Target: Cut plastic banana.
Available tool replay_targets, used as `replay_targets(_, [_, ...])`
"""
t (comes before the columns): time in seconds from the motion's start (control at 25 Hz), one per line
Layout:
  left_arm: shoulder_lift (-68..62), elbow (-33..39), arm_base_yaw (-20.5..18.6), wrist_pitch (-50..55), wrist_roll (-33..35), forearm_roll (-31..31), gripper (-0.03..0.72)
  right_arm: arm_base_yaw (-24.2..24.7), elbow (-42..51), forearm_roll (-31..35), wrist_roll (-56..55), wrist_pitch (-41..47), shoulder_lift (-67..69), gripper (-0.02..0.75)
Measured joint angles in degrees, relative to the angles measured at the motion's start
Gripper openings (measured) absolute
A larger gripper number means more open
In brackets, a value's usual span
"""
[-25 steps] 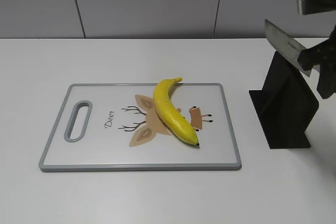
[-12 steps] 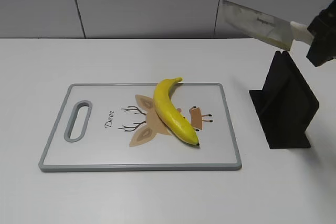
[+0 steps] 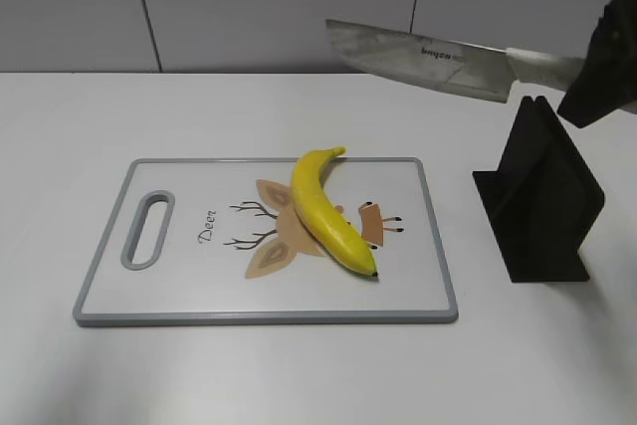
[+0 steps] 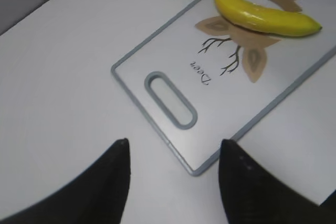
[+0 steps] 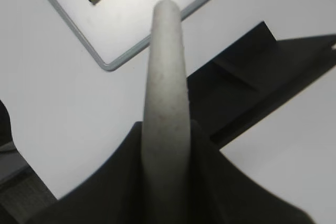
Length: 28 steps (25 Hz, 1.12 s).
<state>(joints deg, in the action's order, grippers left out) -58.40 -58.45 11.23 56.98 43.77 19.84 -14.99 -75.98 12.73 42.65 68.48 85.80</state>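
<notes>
On the cutting board [image 3: 189, 291] we read the script word "Deer" [image 3: 207, 225] beside a drawn deer head with antlers, and on the flat of the knife [image 3: 423, 60] a small dark brand mark sits near the handle, too small for us to spell out with confidence. The plastic banana [image 3: 325, 211] lies on the board across the deer picture, stem toward the far edge and dark tip toward the near edge, whole and uncut; in the right wrist view only its tip end shows at the top edge. The right gripper [image 3: 595, 72] is largely cut off at the right border of the exterior view, so we see only a dark mass around the pale handle; in its own wrist view the black fingers [image 5: 123, 174] press against both sides of that handle, clamped on it. The knife is held in the air, blade reaching left above the far right corner of the board, well apart from the banana. Below it a black knife stand [image 3: 539, 196] rests on the white table [image 3: 60, 146] right of the board. The left gripper [image 4: 173, 153] hovers off to the side of the board, fingers spread apart and holding nothing.
</notes>
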Motion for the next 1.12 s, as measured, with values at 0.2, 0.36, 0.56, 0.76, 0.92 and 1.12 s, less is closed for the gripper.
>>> replay_targets(0.2, [-15.3, -12.8, 0.4, 5.4, 17.3, 9.8, 0.531, -0.3, -0.6, 4.3, 11.7, 0.1, 1.4, 0.176])
replay_targets(0.36, [-25.7, -23.2, 4.3, 8.5, 22.9, 8.8, 0.531, -2.8, -1.3, 4.4, 17.5, -0.1, 5.2, 0.176])
replay_targets(0.56, [-35.9, -34.0, 11.4, 11.0, 24.3, 4.9, 0.531, -5.8, -6.0, 4.8, 19.2, -0.3, 10.4, 0.176])
replay_targets(0.76, [-42.7, -37.3, 16.1, 11.3, 26.2, 2.0, 0.531, -6.1, -11.4, 5.1, 21.0, -0.3, 14.1, 0.176])
replay_targets(0.92, [-46.2, -37.3, 17.0, 10.3, 26.7, 1.1, 0.528, -6.1, -12.6, 6.3, 23.5, -0.2, 14.6, 0.176])
replay_targets(1.12, [-47.4, -37.3, 17.0, 9.6, 26.8, 0.9, 0.292, -6.1, -12.6, 6.9, 24.4, -0.3, 15.3, 0.176])
